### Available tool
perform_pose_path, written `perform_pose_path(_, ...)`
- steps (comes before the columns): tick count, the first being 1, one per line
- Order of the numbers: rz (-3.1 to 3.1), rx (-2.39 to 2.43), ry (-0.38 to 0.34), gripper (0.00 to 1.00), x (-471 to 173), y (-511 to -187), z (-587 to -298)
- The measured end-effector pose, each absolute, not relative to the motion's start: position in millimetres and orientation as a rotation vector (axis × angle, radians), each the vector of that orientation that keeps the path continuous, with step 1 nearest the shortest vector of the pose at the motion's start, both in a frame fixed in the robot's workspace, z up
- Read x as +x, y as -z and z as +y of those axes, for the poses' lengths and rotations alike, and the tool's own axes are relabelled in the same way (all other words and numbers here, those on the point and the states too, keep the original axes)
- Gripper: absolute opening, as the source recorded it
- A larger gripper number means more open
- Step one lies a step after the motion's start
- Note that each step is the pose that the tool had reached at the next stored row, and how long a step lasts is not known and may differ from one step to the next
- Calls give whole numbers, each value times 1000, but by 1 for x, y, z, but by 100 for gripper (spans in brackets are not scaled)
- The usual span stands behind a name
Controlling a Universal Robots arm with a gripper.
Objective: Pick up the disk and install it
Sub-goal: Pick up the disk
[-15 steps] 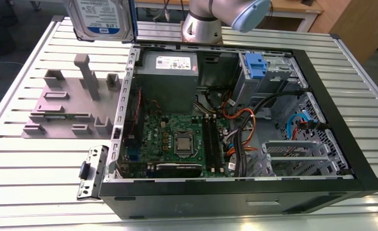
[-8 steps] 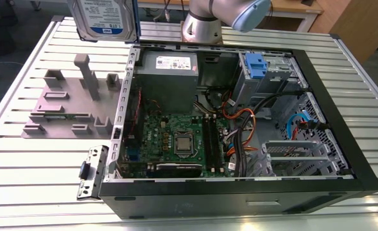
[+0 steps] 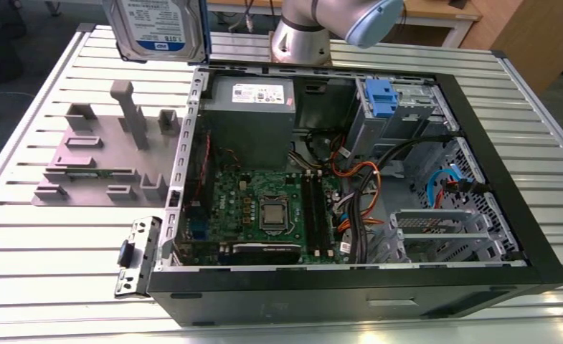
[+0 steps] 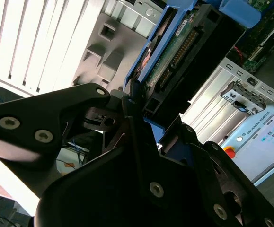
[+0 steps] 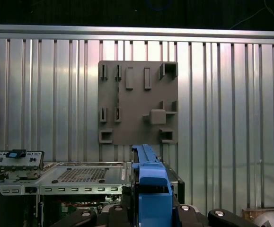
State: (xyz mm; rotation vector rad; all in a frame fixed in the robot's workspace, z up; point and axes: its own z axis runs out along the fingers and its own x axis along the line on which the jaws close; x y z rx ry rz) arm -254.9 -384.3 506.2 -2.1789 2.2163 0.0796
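Evidently the disk [image 3: 157, 29] is up in the air. The gripper [image 5: 149, 210] pinches it by its blue bracket [image 5: 148, 182], black jaws pressed against either side, so the drive hangs upright, well above the table. In the second wrist view its green circuit board [image 4: 172, 54] and connector row show along one face. Holding the plastic frame rather than the metal faces probably spares the label and board, and leaves the body free to enter a bay.

Beneath the gripper, towards the exterior view's left, the grey fixture plate [image 3: 90, 161] lies flat on the slatted table [image 3: 32, 287]. Its posts and slots look made to stand parts on edge for an easy grasp. Lower again, just beside the case wall, sits a small metal bracket [image 3: 135, 256] with a dark tab.

To the right of the gripper and below it, the open computer case [image 3: 511, 179] lies on its side with the panel off. Its inside faces upward, which suits an arm working from above. The case holds a grey power supply [image 3: 252, 93], a motherboard [image 3: 262, 208] with a bare processor in its socket, orange and black cables [image 3: 358, 172], a drive cage with a blue latch [image 3: 381, 97], and a second metal cage [image 3: 444, 229] at the far corner.
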Motion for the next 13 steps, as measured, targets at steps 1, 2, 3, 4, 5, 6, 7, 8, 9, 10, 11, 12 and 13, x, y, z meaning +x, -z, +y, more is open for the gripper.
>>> perform_pose_path(1,2216,-2179,-80,36,-255,-506,-384)
perform_pose_path(2,2216,-2179,-80,36,-255,-506,-384)
perform_pose_path(3,2216,-2179,-80,36,-254,-506,-384)
perform_pose_path(4,2216,-2179,-79,36,-254,-506,-384)
perform_pose_path(5,2216,-2179,-80,36,-254,-506,-384)
perform_pose_path(6,2216,-2179,-80,36,-254,-506,-384)
perform_pose_path(7,2216,-2179,-80,36,-254,-506,-384)
perform_pose_path(8,2216,-2179,-80,36,-253,-506,-384)
perform_pose_path(9,2216,-2179,-80,36,-253,-506,-384)
perform_pose_path(10,2216,-2179,-80,36,-253,-506,-384)
perform_pose_path(11,2216,-2179,-80,36,-253,-506,-384)
perform_pose_path(12,2216,-2179,-80,36,-253,-506,-384)
perform_pose_path(13,2216,-2179,-80,36,-253,-506,-384)
